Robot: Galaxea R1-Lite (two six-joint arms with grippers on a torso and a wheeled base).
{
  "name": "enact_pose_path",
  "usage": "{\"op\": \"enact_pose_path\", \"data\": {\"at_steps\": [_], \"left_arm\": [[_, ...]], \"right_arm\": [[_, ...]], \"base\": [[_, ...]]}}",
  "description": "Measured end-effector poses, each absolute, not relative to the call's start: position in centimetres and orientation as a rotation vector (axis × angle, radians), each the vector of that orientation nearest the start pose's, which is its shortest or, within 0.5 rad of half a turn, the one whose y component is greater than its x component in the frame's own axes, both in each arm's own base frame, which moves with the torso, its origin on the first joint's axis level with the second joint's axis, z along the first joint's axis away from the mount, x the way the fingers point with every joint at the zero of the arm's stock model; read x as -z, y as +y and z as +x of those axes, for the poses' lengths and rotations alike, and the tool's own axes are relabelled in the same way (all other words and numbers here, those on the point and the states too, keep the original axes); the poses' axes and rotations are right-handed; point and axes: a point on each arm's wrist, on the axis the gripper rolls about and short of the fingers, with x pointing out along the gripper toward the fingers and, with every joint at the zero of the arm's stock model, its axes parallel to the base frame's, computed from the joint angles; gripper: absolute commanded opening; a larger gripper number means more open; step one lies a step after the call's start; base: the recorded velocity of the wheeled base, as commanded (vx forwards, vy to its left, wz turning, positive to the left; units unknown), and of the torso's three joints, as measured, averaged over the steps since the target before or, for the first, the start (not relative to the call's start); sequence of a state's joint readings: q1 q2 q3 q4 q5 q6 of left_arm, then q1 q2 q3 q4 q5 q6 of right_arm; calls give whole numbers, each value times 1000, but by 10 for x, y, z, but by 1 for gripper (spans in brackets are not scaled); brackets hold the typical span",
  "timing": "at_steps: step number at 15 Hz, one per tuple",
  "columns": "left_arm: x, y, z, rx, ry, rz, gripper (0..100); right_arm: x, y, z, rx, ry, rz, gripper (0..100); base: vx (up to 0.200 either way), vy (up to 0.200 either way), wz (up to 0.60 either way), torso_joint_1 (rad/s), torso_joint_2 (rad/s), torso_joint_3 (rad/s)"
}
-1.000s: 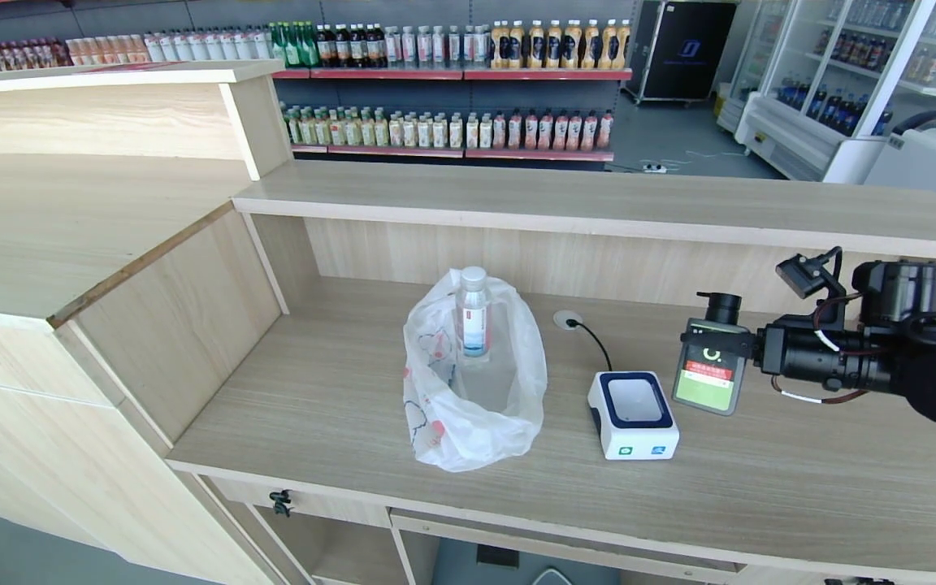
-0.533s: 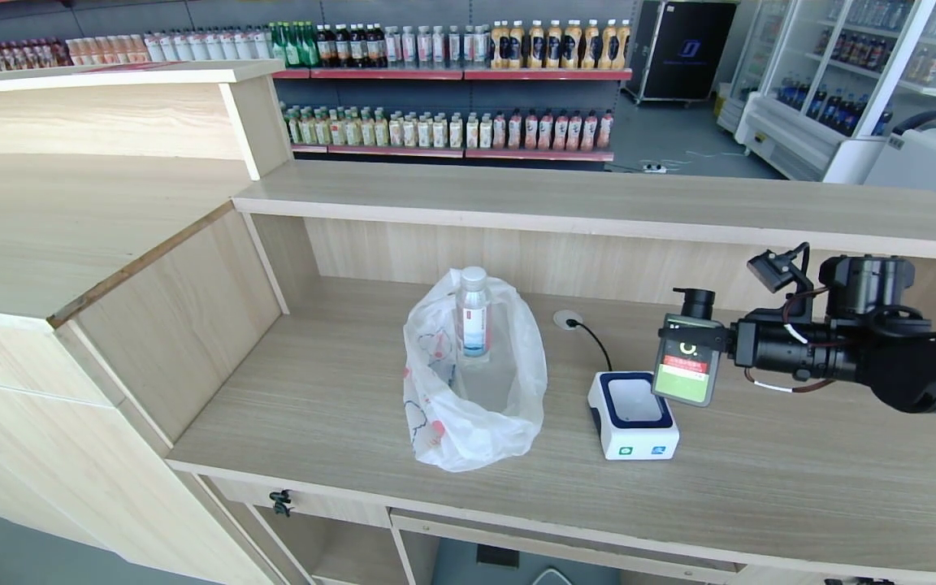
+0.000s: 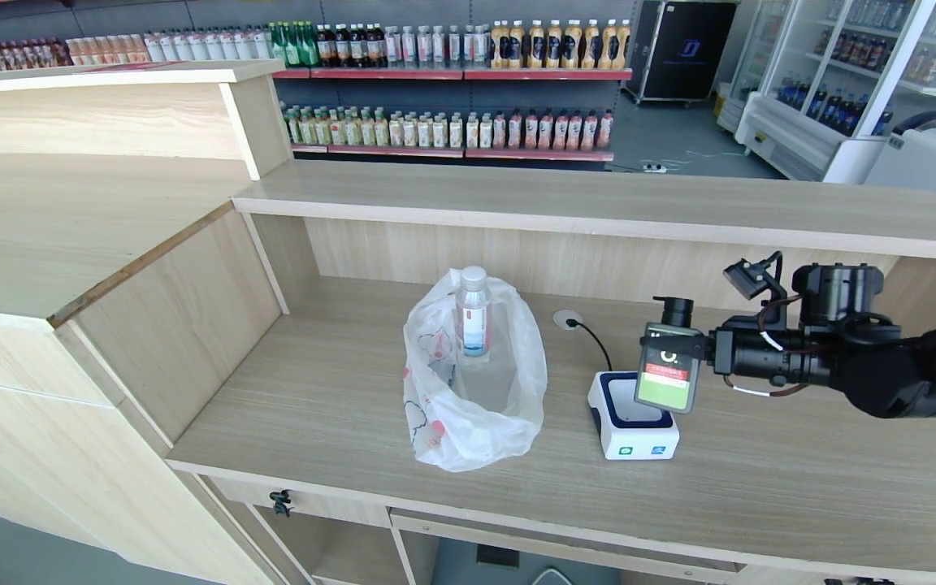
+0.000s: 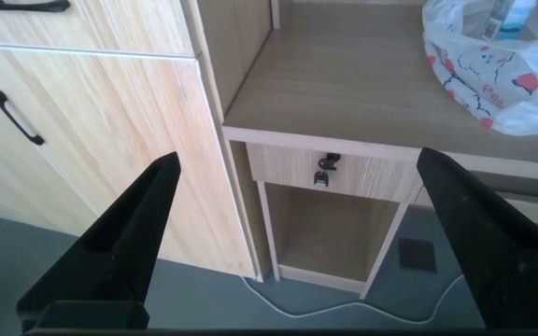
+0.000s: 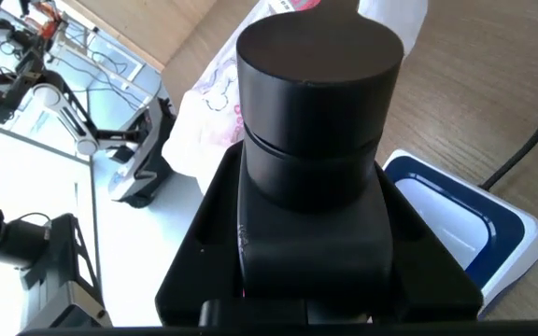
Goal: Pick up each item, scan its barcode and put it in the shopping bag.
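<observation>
We see the right pincer [image 3: 699, 354] closed on a flat-sided bottle [image 3: 665, 375], gripping it from the side so that it stands upright in the air. The bottle has a round black cap [image 3: 673, 311], a dark shoulder and a label with a red band across a pale green lower part. It hangs close above the white box-shaped scanner [image 3: 634, 431], and in the head view its lower edge overlaps the scanner's far right corner. From the right wrist view the black cap [image 5: 318, 93] sits on a squared black shoulder, and the scanner's blue-rimmed window [image 5: 474, 224] shows just past it.

The scanner rests on the light wooden surface [image 3: 338, 390], with a thin black cable [image 3: 594, 341] running from it to a round port farther back. Just to its left stands a white plastic shopping bag [image 3: 468, 406] printed in red and blue. Its mouth is open, and inside it a clear water bottle [image 3: 473, 313] with a white cap stands upright.

The left pincer [image 4: 299, 159] hangs low before the front of the surface — its two dark fingers [image 4: 120, 252] spread wide with nothing between them. Beyond it we see a small keyed drawer [image 4: 362, 173] under the surface edge.
</observation>
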State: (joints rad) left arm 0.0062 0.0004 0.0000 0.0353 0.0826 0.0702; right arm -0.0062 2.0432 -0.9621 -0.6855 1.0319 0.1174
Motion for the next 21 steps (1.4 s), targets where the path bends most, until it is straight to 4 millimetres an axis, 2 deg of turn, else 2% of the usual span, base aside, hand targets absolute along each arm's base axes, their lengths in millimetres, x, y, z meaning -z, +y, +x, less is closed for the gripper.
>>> {"op": "enact_pose_path", "data": {"at_steps": [10, 13, 15, 17, 18, 21], "left_arm": [[-72, 2, -23, -87, 38, 72, 100], [-72, 2, -23, -86, 39, 72, 100], [-72, 2, -23, -87, 38, 72, 100], [-72, 2, -23, -87, 38, 72, 100], [-72, 2, -23, -87, 39, 72, 100], [-72, 2, -23, -87, 38, 72, 100]], "right_arm": [[-116, 17, 371, -993, 408, 304, 0], [-140, 9, 357, -889, 369, 273, 0], [-169, 2, 341, -686, 297, 211, 0], [-194, -5, 318, -431, 209, 102, 0], [-200, -7, 307, -356, 179, 13, 0], [-202, -24, 278, -148, 164, -451, 0]], "base": [[0, 0, 0, 0, 0, 0], [0, 0, 0, 0, 0, 0], [0, 0, 0, 0, 0, 0], [0, 0, 0, 0, 0, 0], [0, 0, 0, 0, 0, 0], [0, 0, 0, 0, 0, 0]]}}
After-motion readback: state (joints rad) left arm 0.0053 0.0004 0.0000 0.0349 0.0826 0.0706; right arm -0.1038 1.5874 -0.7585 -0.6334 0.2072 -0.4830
